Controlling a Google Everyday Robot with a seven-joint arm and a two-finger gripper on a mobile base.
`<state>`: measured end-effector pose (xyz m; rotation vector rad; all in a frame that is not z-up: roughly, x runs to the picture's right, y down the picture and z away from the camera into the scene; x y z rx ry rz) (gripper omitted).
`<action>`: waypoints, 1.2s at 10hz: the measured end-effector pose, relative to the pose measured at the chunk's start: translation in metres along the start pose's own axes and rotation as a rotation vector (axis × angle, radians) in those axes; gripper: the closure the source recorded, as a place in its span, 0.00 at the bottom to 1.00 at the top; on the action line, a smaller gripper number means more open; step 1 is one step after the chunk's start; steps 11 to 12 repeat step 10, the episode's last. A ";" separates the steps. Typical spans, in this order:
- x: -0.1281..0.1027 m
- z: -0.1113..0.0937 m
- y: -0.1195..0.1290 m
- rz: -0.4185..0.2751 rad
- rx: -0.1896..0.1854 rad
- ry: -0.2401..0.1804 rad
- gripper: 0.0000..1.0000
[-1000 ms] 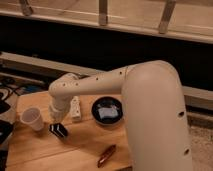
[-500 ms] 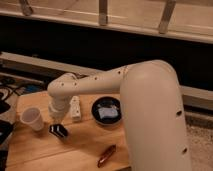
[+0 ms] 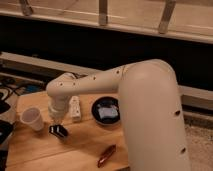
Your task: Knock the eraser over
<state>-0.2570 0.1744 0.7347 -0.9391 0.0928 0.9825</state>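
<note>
Nearest me, a reddish-brown oblong (image 3: 106, 156) lies on the wooden surface (image 3: 75, 147). Beyond it at 10 o'clock sits the eraser (image 3: 58, 131), tilted, in the same spot as a second ago. The gripper (image 3: 56, 118) has barely moved and hangs just above the eraser at its 12 o'clock. I cannot tell how the jaws stand. I judge the knock not clearly done. A paper cup (image 3: 32, 119) stands at the eraser's 10 o'clock, with a white bottle (image 3: 75, 108) and black bowl (image 3: 106, 111) behind. A dark wall and railing lie farthest.

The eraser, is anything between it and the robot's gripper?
No, nothing visible. The gripper hangs right above the eraser. The paper cup stands off to the side, not between them.
</note>
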 end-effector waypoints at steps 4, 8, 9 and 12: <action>0.001 0.000 0.002 0.001 0.013 0.009 0.80; 0.001 0.003 0.007 -0.008 0.031 0.018 0.80; 0.002 0.004 0.007 -0.010 0.033 0.018 0.80; 0.001 0.003 0.006 -0.008 0.032 0.012 0.80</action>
